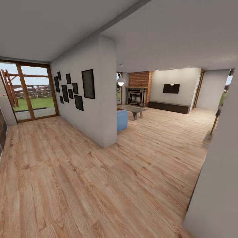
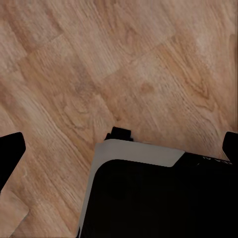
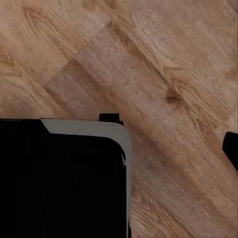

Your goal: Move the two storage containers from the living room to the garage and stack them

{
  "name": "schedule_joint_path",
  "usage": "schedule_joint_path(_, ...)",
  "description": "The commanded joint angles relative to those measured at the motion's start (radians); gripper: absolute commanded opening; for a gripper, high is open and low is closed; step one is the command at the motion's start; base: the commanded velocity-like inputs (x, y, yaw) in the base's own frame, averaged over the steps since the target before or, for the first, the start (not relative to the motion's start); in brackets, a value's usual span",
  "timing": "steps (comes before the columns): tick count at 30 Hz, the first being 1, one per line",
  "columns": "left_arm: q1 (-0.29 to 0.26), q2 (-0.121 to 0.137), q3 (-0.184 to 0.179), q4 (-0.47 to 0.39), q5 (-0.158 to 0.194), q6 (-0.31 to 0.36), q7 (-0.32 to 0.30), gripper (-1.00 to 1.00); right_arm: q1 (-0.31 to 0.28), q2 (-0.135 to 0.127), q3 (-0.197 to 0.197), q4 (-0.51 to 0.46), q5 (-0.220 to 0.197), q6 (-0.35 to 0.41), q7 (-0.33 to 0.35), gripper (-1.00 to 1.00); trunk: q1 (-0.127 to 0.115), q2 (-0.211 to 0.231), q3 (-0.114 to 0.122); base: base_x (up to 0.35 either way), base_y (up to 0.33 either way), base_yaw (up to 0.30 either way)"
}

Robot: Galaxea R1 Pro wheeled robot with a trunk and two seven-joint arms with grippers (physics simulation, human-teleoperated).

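Observation:
The two storage containers are out of view, and so is the garage. Ahead in the head view lies the living room, with the end of a blue sofa (image 1: 122, 120), a coffee table (image 1: 134, 109) and a white pendant lamp (image 1: 121, 81). My left gripper (image 2: 120, 148) hangs open over light wood planks, one black fingertip (image 2: 11, 153) at each side and nothing between them. My right gripper (image 3: 119, 148) also looks open and empty; one fingertip (image 3: 231, 148) shows, the other is lost against my dark base (image 3: 59, 183).
A white partition wall (image 1: 99, 105) with black picture frames splits the hall from the living room. Glass doors (image 1: 31, 92) stand far left. A grey wall corner (image 1: 218, 185) is close on my right. A brick fireplace (image 1: 137, 94) and a wall TV (image 1: 171, 88) are at the back.

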Motion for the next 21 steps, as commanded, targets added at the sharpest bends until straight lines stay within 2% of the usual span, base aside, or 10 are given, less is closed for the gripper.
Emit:
schedule_joint_path(1, -0.001, 0.0, 0.0, 0.001, 0.005, -0.003, 0.001, 1.0, -0.001, 0.0, 0.009, 0.003, -0.01, -0.005, 0.003, 1.0, 0.001, -0.001, -0.001, 0.323, 0.0, 0.0)
schedule_joint_path(21, -0.001, 0.001, 0.0, 0.001, 0.005, -0.003, 0.001, 1.0, -0.001, 0.001, 0.01, 0.003, -0.01, -0.004, 0.003, 1.0, 0.001, -0.001, -0.001, 0.323, 0.0, 0.0)
